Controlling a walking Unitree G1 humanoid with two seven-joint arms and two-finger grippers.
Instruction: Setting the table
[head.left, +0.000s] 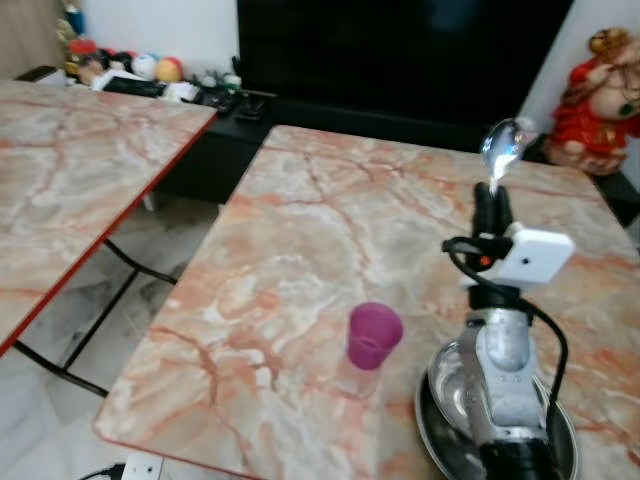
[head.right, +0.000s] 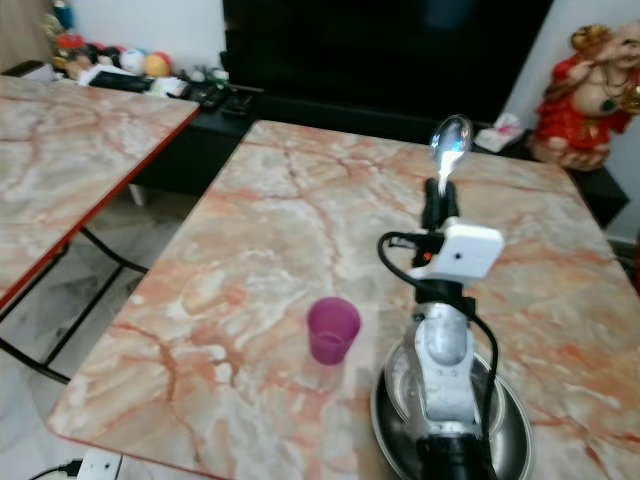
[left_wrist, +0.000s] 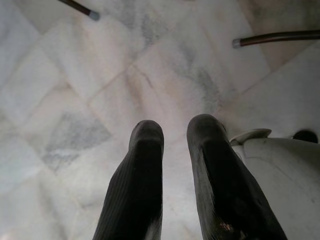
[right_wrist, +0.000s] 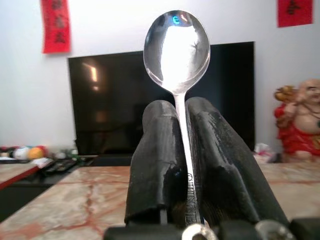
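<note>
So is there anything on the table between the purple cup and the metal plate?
Nothing: bare marble separates the cup from the plate, seen in both eye views.

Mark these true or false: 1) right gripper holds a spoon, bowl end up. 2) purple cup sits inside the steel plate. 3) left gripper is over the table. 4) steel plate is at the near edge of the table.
1) True: the right gripper is shut on the spoon, bowl end up.
2) False: the purple cup stands on the marble table, beside the steel plate, to its left.
3) False: the left gripper hangs over the tiled floor, holding nothing.
4) True.
</note>
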